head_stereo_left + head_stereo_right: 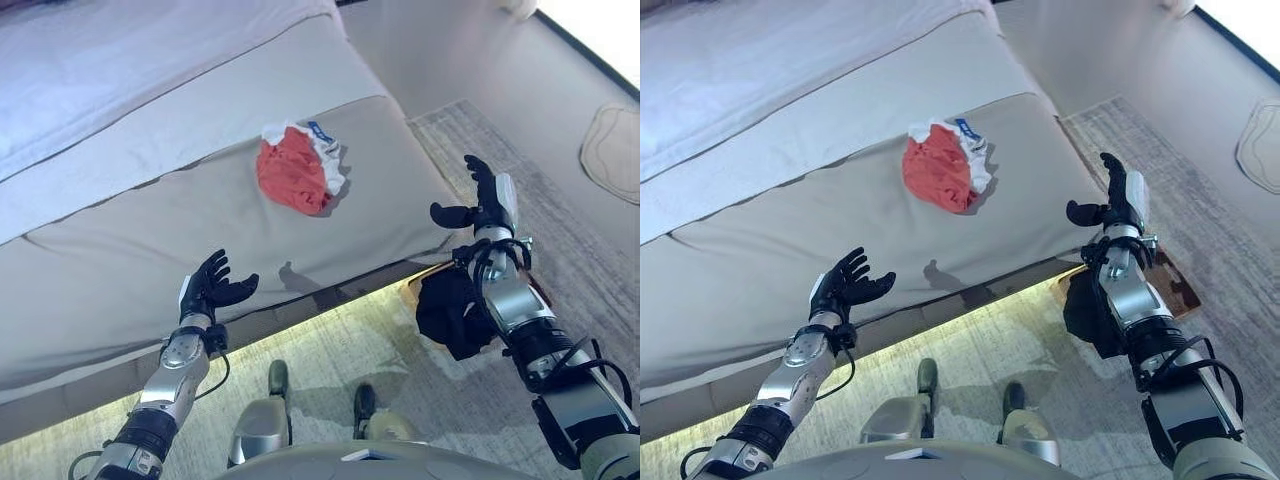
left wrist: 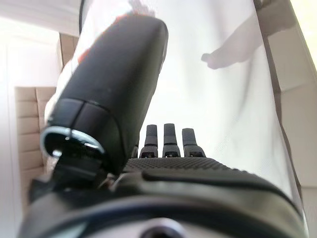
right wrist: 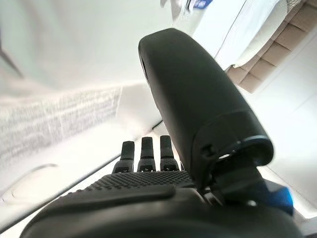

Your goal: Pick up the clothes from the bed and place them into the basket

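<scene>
Hands first: the left hand (image 1: 212, 285) is raised at the bed's near edge, fingers loosely spread and empty; the right hand (image 1: 487, 198) is up off the bed's right corner, likewise open and holding nothing. Red and white clothes (image 1: 298, 170) lie bunched on the bed (image 1: 120, 240), far of both hands and between them, far-right of the left, far-left of the right. Neither hand looks clearly nearer. The bundle's long axis runs roughly near-to-far. A basket (image 1: 530, 285) edge shows behind the right arm.

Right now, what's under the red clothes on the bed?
A white garment peeks out beneath the red clothes, lying on the grey bed cover. Anything else underneath is covered.
</scene>
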Available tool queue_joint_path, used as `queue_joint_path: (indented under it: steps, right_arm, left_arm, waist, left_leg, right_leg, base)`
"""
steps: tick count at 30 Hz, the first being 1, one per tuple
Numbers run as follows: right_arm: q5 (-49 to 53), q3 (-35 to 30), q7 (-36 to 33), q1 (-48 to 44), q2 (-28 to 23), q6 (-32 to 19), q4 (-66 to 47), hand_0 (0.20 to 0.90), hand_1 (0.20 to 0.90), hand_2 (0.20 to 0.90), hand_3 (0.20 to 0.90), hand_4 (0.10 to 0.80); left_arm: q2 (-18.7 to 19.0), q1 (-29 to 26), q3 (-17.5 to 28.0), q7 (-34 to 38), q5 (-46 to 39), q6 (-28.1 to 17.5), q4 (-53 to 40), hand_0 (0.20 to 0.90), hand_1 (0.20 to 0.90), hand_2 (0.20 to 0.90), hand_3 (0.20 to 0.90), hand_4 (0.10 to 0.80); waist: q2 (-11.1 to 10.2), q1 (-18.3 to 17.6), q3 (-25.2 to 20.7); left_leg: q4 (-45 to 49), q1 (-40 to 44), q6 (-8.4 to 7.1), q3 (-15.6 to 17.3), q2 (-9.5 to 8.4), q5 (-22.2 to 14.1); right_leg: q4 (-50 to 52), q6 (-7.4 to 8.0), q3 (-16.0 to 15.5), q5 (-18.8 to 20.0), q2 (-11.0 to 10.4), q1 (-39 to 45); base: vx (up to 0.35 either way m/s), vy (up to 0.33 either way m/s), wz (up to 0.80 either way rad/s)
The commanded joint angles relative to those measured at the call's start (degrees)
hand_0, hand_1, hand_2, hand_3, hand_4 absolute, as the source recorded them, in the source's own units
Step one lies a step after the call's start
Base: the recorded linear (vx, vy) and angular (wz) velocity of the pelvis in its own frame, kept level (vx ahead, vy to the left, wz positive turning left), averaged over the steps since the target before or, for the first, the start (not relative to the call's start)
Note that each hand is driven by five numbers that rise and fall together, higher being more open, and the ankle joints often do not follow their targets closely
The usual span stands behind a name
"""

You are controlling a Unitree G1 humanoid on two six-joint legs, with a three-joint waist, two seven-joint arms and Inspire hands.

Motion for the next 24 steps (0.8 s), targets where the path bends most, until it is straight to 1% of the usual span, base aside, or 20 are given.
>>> queue_joint_path:
  steps: [1,3,4,5,6,7,8,9,10,11,12,13,14,15,16,18,19,22,23,24]
  right_arm:
    - [-4.0,0.4,1.5,-3.5,-5.4,-2.6,-6.3,0.9,0.9,0.9,0.9,0.8]
    - [-4.1,0.7,2.5,-4.5,-5.6,-2.3,-7.6,0.9,0.9,0.9,0.9,0.8]
    - [-3.9,0.6,2.4,-4.5,-5.7,-2.2,-7.8,0.9,0.9,0.9,0.9,0.8]
    - [-3.4,0.5,2.0,-4.5,-5.7,-2.2,-8.0,0.9,0.9,0.9,0.9,0.8]
    - [-3.1,0.5,1.1,-4.7,-5.3,-2.6,-7.6,0.9,0.9,0.9,0.9,0.8]
    - [-3.1,0.5,1.0,-4.8,-5.3,-2.6,-7.5,0.9,0.9,0.9,0.9,0.8]
    - [-4.2,0.4,0.0,-5.1,-4.7,-2.4,-7.7,0.9,0.9,0.9,0.9,0.8]
    - [-4.8,0.3,-0.1,-5.2,-4.7,-2.2,-7.9,0.9,0.9,0.9,0.9,0.8]
    - [-5.3,0.1,-0.5,-5.2,-4.7,-2.5,-7.7,0.9,0.9,0.9,0.9,0.8]
    - [-5.3,-0.1,-0.9,-5.0,-4.7,-3.2,-7.0,0.9,0.9,0.9,0.9,0.8]
    - [-5.2,-0.4,-0.8,-4.1,-4.5,-3.7,-7.2,0.9,0.9,0.9,0.9,0.8]
    - [-5.0,-0.7,-0.7,-2.8,-4.4,-3.6,-8.7,0.9,0.9,0.9,0.9,0.8]
    - [-5.2,-1.3,-0.6,-1.6,-4.3,-3.5,-9.9,0.9,0.9,0.9,0.9,0.8]
    - [-6.4,-1.4,0.3,-0.8,-3.7,-4.1,-10.6,0.9,0.9,0.9,0.9,0.8]
    - [-6.7,-1.3,0.4,-0.6,-3.8,-4.7,-10.6,0.9,0.9,0.9,0.9,0.8]
    - [-5.9,-1.4,0.0,-0.1,-4.1,-4.8,-11.2,0.9,0.9,0.9,0.9,0.8]
    - [-5.7,-1.4,-0.3,-0.6,-4.0,-4.5,-10.9,0.9,0.9,0.9,0.9,0.8]
    - [-6.4,-1.4,-0.9,-1.8,-3.5,-4.2,-10.1,0.9,0.9,0.9,0.9,0.8]
    - [-6.8,-1.4,-0.8,-2.3,-3.4,-3.9,-9.9,0.9,0.9,0.9,0.9,0.8]
    - [-6.8,-1.5,-0.8,-2.5,-3.2,-3.3,-9.9,0.9,0.9,0.9,0.9,0.8]
  left_arm:
    - [-1.3,-1.0,2.0,1.0,-0.1,-4.3,0.8,0.9,0.9,0.9,0.9,0.8]
    - [-2.4,-0.7,3.1,1.1,-0.5,-5.6,1.5,0.9,0.9,0.9,0.9,0.8]
    - [-2.5,-0.7,3.2,1.0,-0.6,-5.7,1.5,0.9,0.9,0.9,0.9,0.8]
    - [-2.7,-0.6,3.3,0.6,-0.8,-5.9,1.5,0.9,0.9,0.9,0.9,0.8]
    - [-3.0,-0.6,3.4,-0.2,-0.8,-6.2,1.6,0.9,0.9,0.9,0.9,0.8]
    - [-3.0,-0.6,3.4,-0.3,-0.7,-6.2,1.5,0.9,0.9,0.9,0.9,0.8]
    - [-3.2,-0.8,3.5,-1.2,-0.5,-6.1,0.8,0.9,0.9,0.9,0.9,0.8]
    - [-3.2,-0.8,3.5,-1.5,-0.5,-6.0,0.3,0.9,0.9,0.9,0.9,0.8]
    - [-2.9,-0.9,3.5,-1.8,-0.6,-6.0,-0.2,0.9,0.9,0.9,0.9,0.8]
    - [-2.3,-1.1,3.2,-2.0,-0.4,-6.0,-0.3,0.9,0.9,0.9,0.9,0.8]
    - [-1.9,-0.9,2.8,-1.8,-0.5,-6.3,-0.4,0.9,0.9,0.9,0.9,0.8]
    - [-1.6,-0.9,3.1,-1.7,-0.2,-5.8,-1.0,0.9,0.9,0.9,0.9,0.8]
    - [-1.1,-1.1,3.4,-1.7,0.3,-5.4,-1.5,0.9,0.9,0.9,0.9,0.8]
    - [-0.8,-1.4,3.8,-0.8,0.5,-5.0,-1.9,0.9,0.9,0.9,0.9,0.8]
    - [-0.6,-1.4,4.1,-0.6,0.4,-5.2,-1.8,0.9,0.9,0.9,0.9,0.8]
    - [0.1,-0.7,5.3,-0.8,0.7,-4.5,-2.9,0.9,0.9,0.9,0.9,0.8]
    - [0.4,-0.5,5.4,-0.8,0.9,-4.4,-3.2,0.9,0.9,0.9,0.9,0.8]
    - [0.6,-0.4,5.7,-1.1,1.4,-4.3,-3.8,0.9,0.9,0.9,0.9,0.8]
    - [0.8,-0.2,6.0,-1.4,1.5,-4.1,-4.2,0.9,0.9,0.9,0.9,0.8]
    - [1.2,0.1,6.6,-1.8,1.3,-3.4,-4.8,0.9,0.9,0.9,0.9,0.8]
  waist:
    - [-0.5,0.0,-6.3]
    - [-1.7,-0.3,-5.0]
    - [-1.9,-0.2,-4.7]
    - [-2.1,0.0,-4.1]
    - [-1.7,0.7,-3.2]
    - [-1.6,0.8,-3.1]
    - [-0.7,1.8,-2.3]
    - [-0.1,1.8,-2.4]
    - [0.0,2.0,-2.4]
    - [-0.3,2.3,-2.4]
    - [-0.2,2.7,-3.0]
    - [-0.2,2.5,-3.3]
    - [-0.3,2.3,-3.5]
    - [-0.2,2.5,-3.8]
    - [-0.2,2.6,-4.0]
    - [-0.2,3.1,-4.5]
    - [-0.3,3.5,-4.7]
    - [-0.3,4.1,-4.9]
    - [-0.2,4.4,-5.0]
    - [-0.2,4.8,-5.0]
  left_leg:
    - [9.0,-1.6,-3.94,-1.7,5.01,-4.7]
    - [21.0,-5.4,-3.99,-1.3,5.33,-2.6]
    - [23.9,-6.6,-4.06,-0.9,5.23,-1.8]
    - [27.3,-8.9,-4.06,-1.1,4.51,-1.3]
    - [27.8,-12.1,-3.83,-1.5,1.66,-1.9]
    - [27.7,-12.6,-3.84,-1.4,1.3,-1.9]
    - [24.8,-16.2,-4.22,0.6,-0.26,0.1]
    - [20.8,-16.3,-4.15,2.1,0.44,0.7]
    - [17.8,-15.9,-3.86,2.7,0.98,1.0]
    - [17.6,-15.5,-2.46,1.3,-0.51,-1.9]
    - [15.6,-14.9,-1.68,-1.2,-2.52,-4.2]
    - [13.9,-13.5,-1.03,-0.9,-2.65,-5.6]
    - [13.0,-12.3,-0.76,-0.1,-2.44,-6.3]
    - [11.2,-10.2,-0.26,-0.9,-2.73,-6.6]
    - [10.3,-9.2,-0.12,-1.0,-2.75,-6.6]
    - [9.4,-7.4,0.34,-0.9,-2.96,-7.5]
    - [9.4,-7.3,0.58,-1.0,-3.29,-7.9]
    - [9.6,-6.8,0.93,-0.7,-3.51,-8.6]
    - [9.8,-6.5,1.2,-0.5,-3.57,-8.9]
    - [10.2,-6.6,1.81,-0.4,-3.89,-9.5]
  right_leg:
    - [5.1,-3.58,0.8,-0.2,-1.6,-4.7]
    - [4.9,-5.03,0.7,0.2,-1.4,-4.8]
    - [4.8,-5.33,0.5,0.4,-1.5,-4.6]
    - [4.7,-5.59,0.3,0.7,-1.5,-4.2]
    - [4.4,-5.25,0.3,0.9,-1.1,-3.6]
    - [4.4,-5.19,0.3,0.9,-1.0,-3.5]
    - [4.5,-4.78,-0.3,0.3,-0.1,-2.2]
    - [4.7,-4.67,-0.9,-0.3,0.4,-1.9]
    - [5.1,-4.53,-1.3,-1.0,0.2,-1.8]
    - [5.8,-4.1,-1.2,-1.5,-0.6,-1.8]
    - [6.6,-3.36,-0.7,-1.7,-0.8,-2.2]
    - [7.4,-2.99,-0.8,-2.1,-1.2,-2.6]
    - [8.4,-2.66,-1.0,-2.3,-1.6,-3.1]
    - [9.2,-2.14,-1.3,-2.4,-1.9,-3.4]
    - [9.3,-1.93,-1.5,-2.4,-2.1,-3.2]
    - [9.2,-1.72,-1.9,-2.6,-2.6,-2.7]
    - [8.9,-1.63,-2.0,-2.7,-2.8,-2.3]
    - [9.3,-1.29,-2.7,-2.9,-3.5,-2.0]
    - [9.9,-1.14,-2.9,-3.4,-3.8,-1.8]
    - [12.4,-1.01,-3.0,-3.9,-4.3,-1.5]
  base:
    - [0.012,-0.155,-0.15]
    - [0.013,-0.171,-0.21]
    - [0.022,-0.124,-0.19]
    - [0.054,-0.064,-0.09]
    - [0.056,-0.032,-0.05]
    - [0.102,0.029,0.08]
    - [0.11,0.061,0.18]
    - [0.152,0.095,0.24]
    - [0.138,0.114,0.23]
    - [0.15,0.138,0.12]
    - [0.152,0.137,0.02]
    - [0.148,0.119,-0.07]
    - [0.189,0.109,-0.09]
    - [0.186,0.092,-0.01]
    - [0.217,0.09,0.18]
    - [0.193,0.077,0.16]
    - [0.143,0.067,0.01]
    - [0.102,0.091,0.03]
    - [0.142,0.144,0.05]
    - [0.143,0.143,0.06]
